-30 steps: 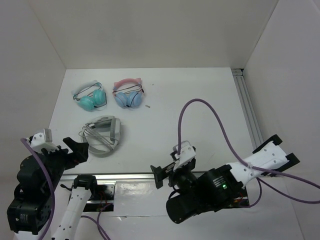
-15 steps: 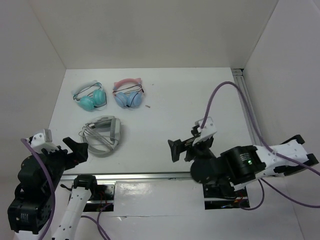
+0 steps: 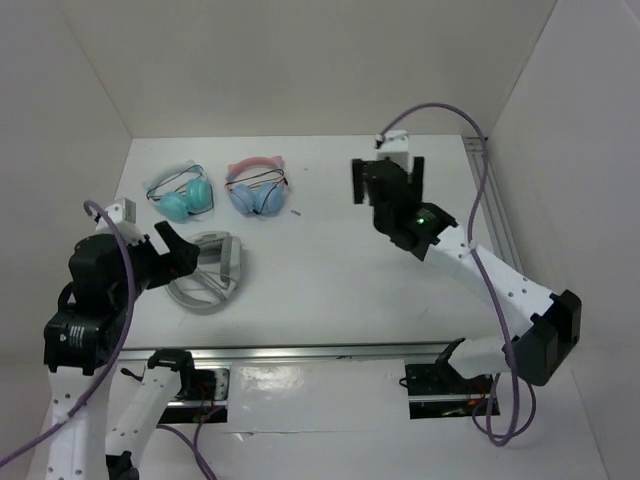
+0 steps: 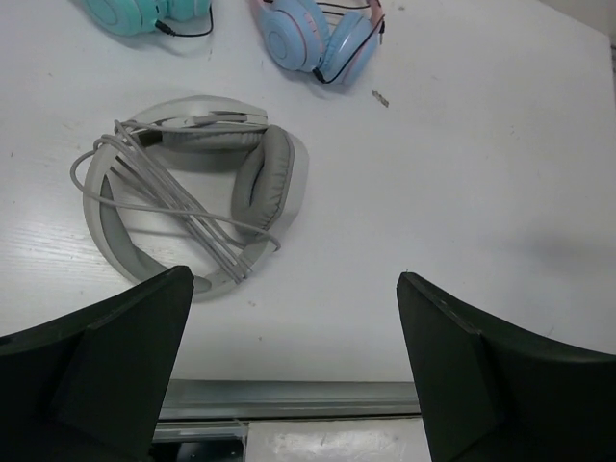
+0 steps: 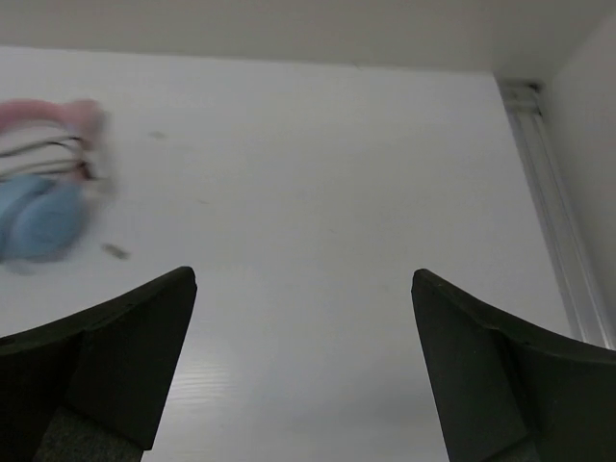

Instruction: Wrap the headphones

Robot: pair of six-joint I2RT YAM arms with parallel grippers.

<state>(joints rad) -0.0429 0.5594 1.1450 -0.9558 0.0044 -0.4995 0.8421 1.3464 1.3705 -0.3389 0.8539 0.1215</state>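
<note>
Overhead view from behind both arms, looking down on table. Left wrist view close above headphones, just ahead of left hand. In all three views: pink-and-blue pair.

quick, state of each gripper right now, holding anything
left gripper: open, holding nothing; the headphones lie untouched just ahead of it
right gripper: open, holding nothing

White-and-black arms, purple cables, black gripper fingers, green light
</note>
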